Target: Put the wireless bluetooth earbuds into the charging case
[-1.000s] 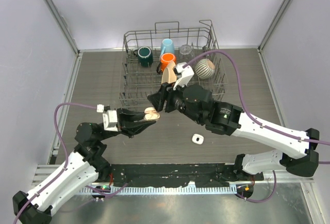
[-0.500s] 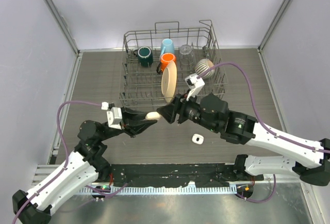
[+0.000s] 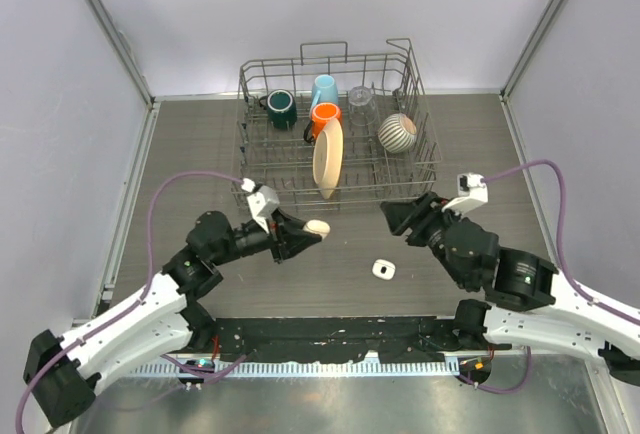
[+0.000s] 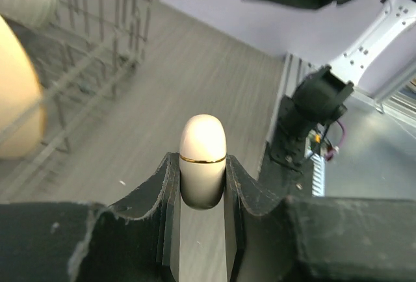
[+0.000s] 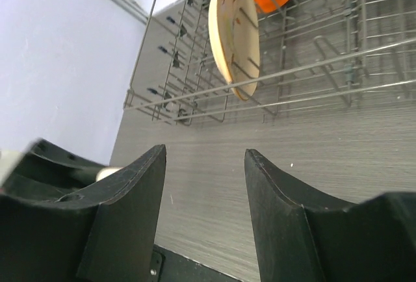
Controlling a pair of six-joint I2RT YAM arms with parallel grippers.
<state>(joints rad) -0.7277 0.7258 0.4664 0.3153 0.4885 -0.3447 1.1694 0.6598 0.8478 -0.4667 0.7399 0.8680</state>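
My left hand (image 3: pixel 304 232) clamps the closed cream charging case (image 3: pixel 317 226) just before the dish rack (image 3: pixel 242 134). My right hand (image 5: pixel 204 165) is half-open and empty. No earbuds are visible (inside, perhaps?), so I'd set it down next.

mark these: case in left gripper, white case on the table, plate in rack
cream case (image 4: pixel 203 149), left wrist view, just above its gold seam.
small white case (image 3: pixel 384 270), top view, centre of its top face.
cream plate (image 3: pixel 327 159), top view, middle of its face.
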